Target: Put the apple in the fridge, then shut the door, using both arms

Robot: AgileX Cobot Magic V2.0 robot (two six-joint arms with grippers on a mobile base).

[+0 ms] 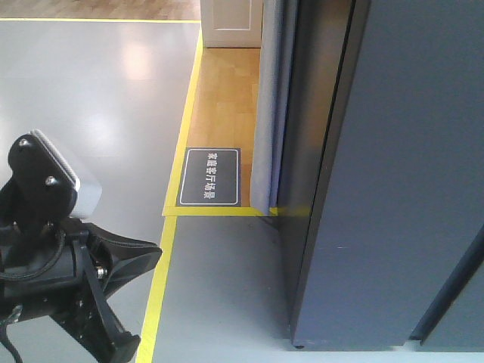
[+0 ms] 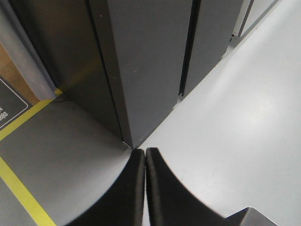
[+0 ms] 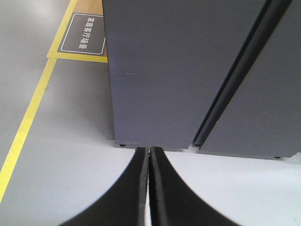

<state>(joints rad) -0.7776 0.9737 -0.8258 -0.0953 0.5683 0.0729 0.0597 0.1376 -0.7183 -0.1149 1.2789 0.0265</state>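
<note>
A smooth grey floor point(image 1: 91, 83) runs underfoot, marked with yellow tape point(image 1: 185, 113) that borders a strip of wood flooring point(image 1: 227, 98). A dark sign point(image 1: 209, 176) with white characters lies flat there. The grey cabinet point(image 3: 178, 70) stands on the floor.

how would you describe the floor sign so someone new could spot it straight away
Start at the tall dark grey cabinet on the right of the front view and follow the yellow tape along the grey floor to the strip of wood flooring beside it. The floor sign lies flat at that strip's near end, just inside the tape corner. It is the only dark rectangle with a white border and white characters.
</note>
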